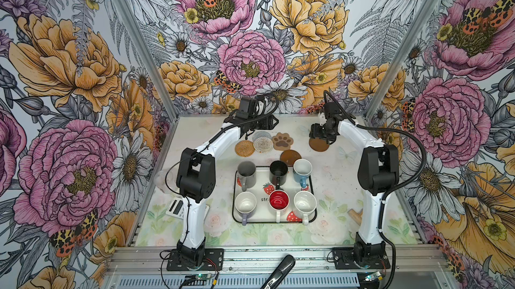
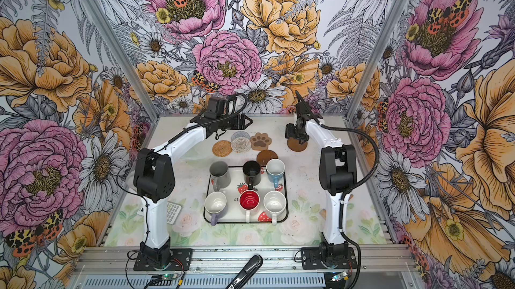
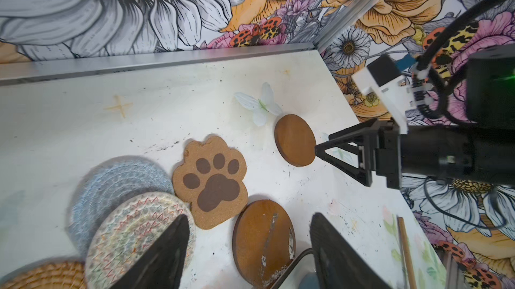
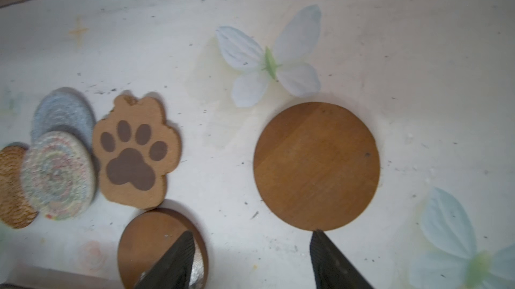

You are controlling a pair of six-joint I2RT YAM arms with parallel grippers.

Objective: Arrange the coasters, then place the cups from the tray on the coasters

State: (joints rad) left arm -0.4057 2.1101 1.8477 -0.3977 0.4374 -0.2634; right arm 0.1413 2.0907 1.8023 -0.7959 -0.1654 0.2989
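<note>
Pale tabletop beyond the tray holds bunched coasters; left gripper hovers by them, right gripper sits at the edge of a brown disc, both wide and empty, probably to space them.

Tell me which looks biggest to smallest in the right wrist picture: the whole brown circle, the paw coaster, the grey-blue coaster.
1. Brown circle: largest, though it is nearest the camera.
2. Paw coaster.
3. Grey-blue coaster: smallest showing, but the pale woven coaster covers part of it.
</note>
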